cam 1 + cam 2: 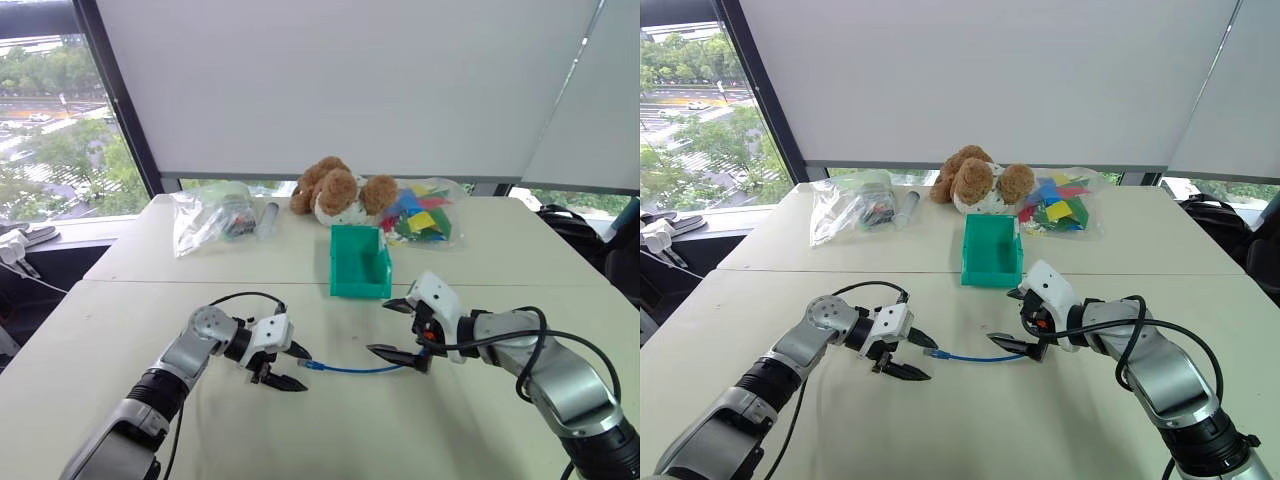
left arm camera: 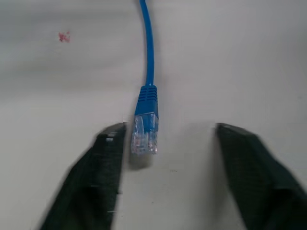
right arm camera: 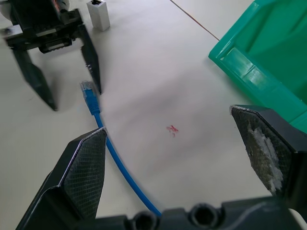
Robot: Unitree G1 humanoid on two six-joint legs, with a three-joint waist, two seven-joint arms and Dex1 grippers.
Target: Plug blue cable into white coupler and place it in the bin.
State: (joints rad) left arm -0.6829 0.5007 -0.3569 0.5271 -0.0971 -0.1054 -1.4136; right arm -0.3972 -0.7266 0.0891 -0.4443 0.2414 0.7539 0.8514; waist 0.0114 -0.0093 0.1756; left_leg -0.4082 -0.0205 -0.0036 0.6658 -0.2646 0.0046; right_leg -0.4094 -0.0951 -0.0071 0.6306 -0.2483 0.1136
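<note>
Blue cable [image 1: 352, 369] lies flat on the table [image 1: 300, 420], on the near side of the bin [image 1: 359, 262], running roughly sideways between the two grippers. Its plug end [image 2: 145, 129] points toward the left gripper [image 1: 288, 368].

Left gripper: fingers apart, one on each side of the plug. In the left wrist view the plug sits just beside one finger [image 2: 91, 177]; the other finger is well clear of it. Can't tell if that near finger actually touches the plug. Nothing clamped.

Right gripper [image 1: 399, 331]: fingers spread wide, holding nothing. It hangs over the cable's other end, on the near side of the bin's front lip. In the right wrist view the cable passes beside one finger [image 3: 81, 167] and runs on under the gripper body; that far end is hidden.

White coupler [image 3: 98, 14]: small upright block on the table, beyond the left gripper as seen from the right wrist camera, well apart from the bin. Not connected to the cable.

Bin is teal, open top, with nothing visible inside. Behind the bin: a brown stuffed toy [image 1: 335, 190]. To either side of the toy, a clear bag of coloured pieces [image 1: 425, 212] and another clear bag [image 1: 215, 215].

Small red mark [image 3: 172, 129] on the table between cable and bin.
</note>
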